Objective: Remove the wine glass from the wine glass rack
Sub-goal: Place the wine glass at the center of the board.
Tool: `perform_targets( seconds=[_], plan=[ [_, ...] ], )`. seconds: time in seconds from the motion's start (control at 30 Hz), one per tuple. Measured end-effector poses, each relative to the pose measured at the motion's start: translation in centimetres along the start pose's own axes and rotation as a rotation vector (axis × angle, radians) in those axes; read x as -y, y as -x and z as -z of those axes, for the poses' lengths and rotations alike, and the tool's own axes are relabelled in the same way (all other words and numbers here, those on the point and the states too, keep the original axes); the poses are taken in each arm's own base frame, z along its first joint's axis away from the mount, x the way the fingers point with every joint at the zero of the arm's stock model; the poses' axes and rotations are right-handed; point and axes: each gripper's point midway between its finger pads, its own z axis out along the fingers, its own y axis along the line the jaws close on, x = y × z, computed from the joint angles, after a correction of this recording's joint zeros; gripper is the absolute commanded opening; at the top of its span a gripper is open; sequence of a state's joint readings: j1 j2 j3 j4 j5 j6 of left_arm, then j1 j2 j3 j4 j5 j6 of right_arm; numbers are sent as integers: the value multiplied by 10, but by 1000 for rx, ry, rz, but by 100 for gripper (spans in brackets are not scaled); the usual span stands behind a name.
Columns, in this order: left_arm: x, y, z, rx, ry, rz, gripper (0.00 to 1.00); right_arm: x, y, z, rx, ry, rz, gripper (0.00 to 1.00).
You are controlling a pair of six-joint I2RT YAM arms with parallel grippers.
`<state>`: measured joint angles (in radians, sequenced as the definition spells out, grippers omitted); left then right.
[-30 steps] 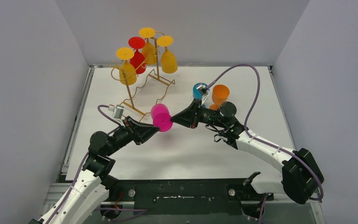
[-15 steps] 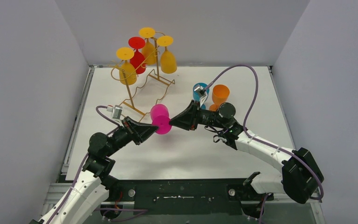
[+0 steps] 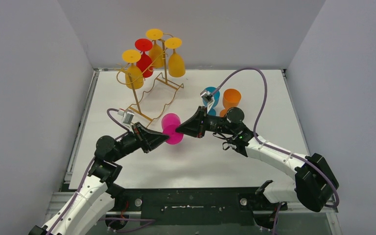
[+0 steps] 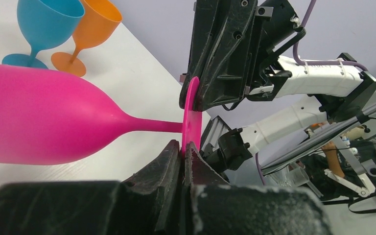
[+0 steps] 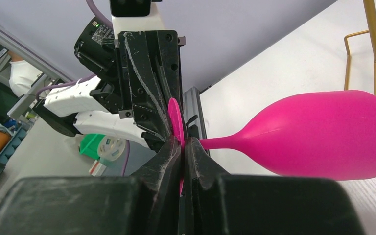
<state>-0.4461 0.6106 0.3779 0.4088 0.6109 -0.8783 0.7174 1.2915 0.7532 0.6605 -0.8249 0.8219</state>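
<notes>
Pink wine glass [image 3: 171, 125] off the rack [image 3: 137, 101]

From above, I see it held sideways between both arms, near the gold rack's base. Left wrist: the left gripper [image 4: 182, 147] is pinched tight on its foot. Right wrist: the right gripper [image 5: 182, 143] pinches that same foot.

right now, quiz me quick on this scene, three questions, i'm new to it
1. True or false: the pink wine glass hangs on the wine glass rack.
2. Which part of it do the left gripper and the right gripper both pinch? A) the bowl B) the stem C) the round foot
3. How many glasses hang upside down on the rack?

Key: 1. False: it is held level between the two arms, off the rack. 2. C. 3. Four: three yellow, one red.
</notes>
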Motion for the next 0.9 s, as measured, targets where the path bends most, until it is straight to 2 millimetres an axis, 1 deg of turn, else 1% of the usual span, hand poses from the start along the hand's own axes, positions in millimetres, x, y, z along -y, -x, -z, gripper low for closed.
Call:
perform_targets(
  seconds=[0.03, 0.1, 0.17, 0.23, 0.43, 0.57, 0.63, 0.67, 0.8, 0.9],
  plan=[
    [0, 0, 0, 0, 1, 0, 15, 0, 0, 0, 0, -2, 2, 0],
    [0, 0, 0, 0, 0, -5, 26, 0, 0, -1, 1, -3, 5, 0],
    [1, 0, 1, -2, -4, -11, 34, -2, -3, -2, -5, 3, 3, 0],
    [2, -1, 1, -8, -9, -11, 36, -6, -5, -4, -9, 13, 4, 0],
    [4, -3, 1, -18, -23, 1, 36, -11, 0, -7, 20, 29, 25, 0],
    [5, -5, 0, -30, -28, 9, 35, -9, 3, -7, 52, 19, 34, 0],
    [5, -6, 0, -34, -28, 12, 27, -7, 2, -6, 59, 12, 33, 0],
    [5, -6, 0, -35, -28, 13, 25, -6, 2, -6, 63, 10, 34, 0],
    [5, -6, 0, -34, -29, 12, 24, -8, 3, -7, 66, 16, 39, 0],
    [4, -8, -1, -43, -28, 12, 18, -9, 4, -7, 69, 19, 42, 0]
  ],
)
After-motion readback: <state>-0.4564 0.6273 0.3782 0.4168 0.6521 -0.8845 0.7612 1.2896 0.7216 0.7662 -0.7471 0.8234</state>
